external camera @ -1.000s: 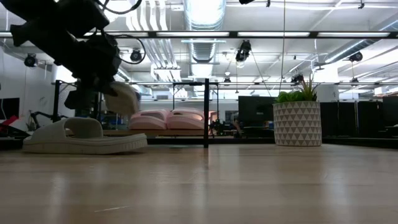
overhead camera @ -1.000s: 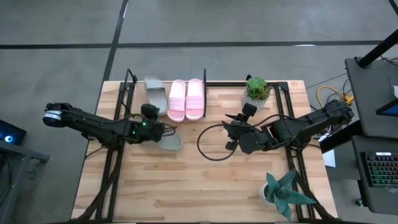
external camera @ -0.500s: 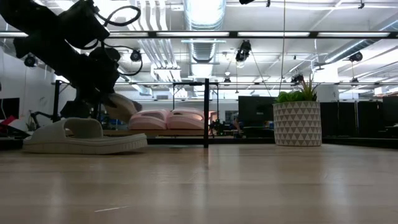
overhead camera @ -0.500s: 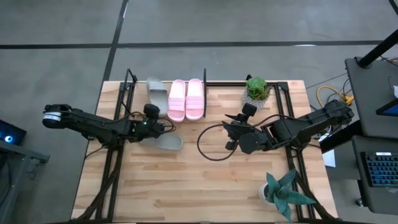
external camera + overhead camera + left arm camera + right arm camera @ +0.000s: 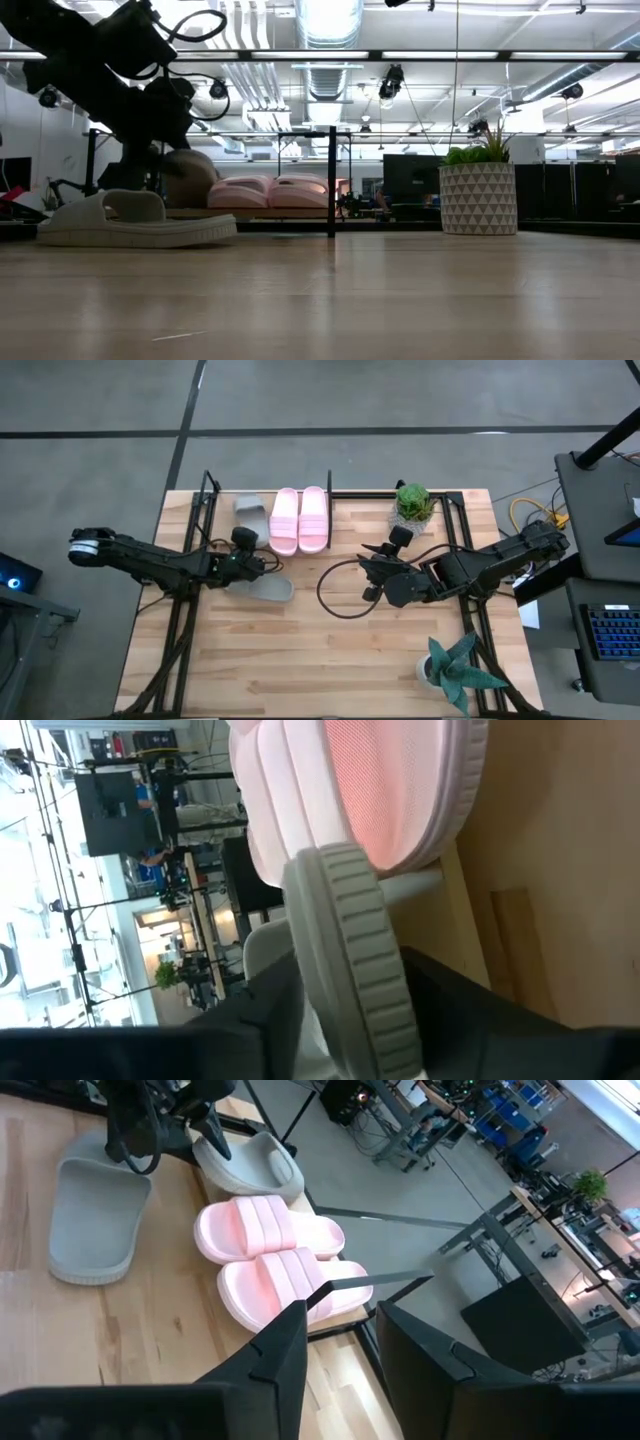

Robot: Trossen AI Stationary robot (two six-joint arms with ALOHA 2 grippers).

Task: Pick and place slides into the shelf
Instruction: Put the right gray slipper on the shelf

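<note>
Now, left gripper [image 5: 243,545]: your jaws, their state unclear, around a grey-green slide [image 5: 249,510] at the shelf [image 5: 325,488], beside the pink pair [image 5: 299,519]; second grey-green slide [image 5: 262,588]: on the surface [image 5: 330,650]
Right gripper [image 5: 368,574]: mid-surface; jaws spread

The left gripper [image 5: 243,550] hides the near end of the grey-green slide [image 5: 250,508]. Its fingers are covered, so their state is unclear.

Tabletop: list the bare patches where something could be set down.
Free: the near half of the table, between the left arm's stand and the spiky plant; also between the cable loop and grey slide. Crowded: the shelf with pink slides, where the left gripper is at another grey slide.
</note>
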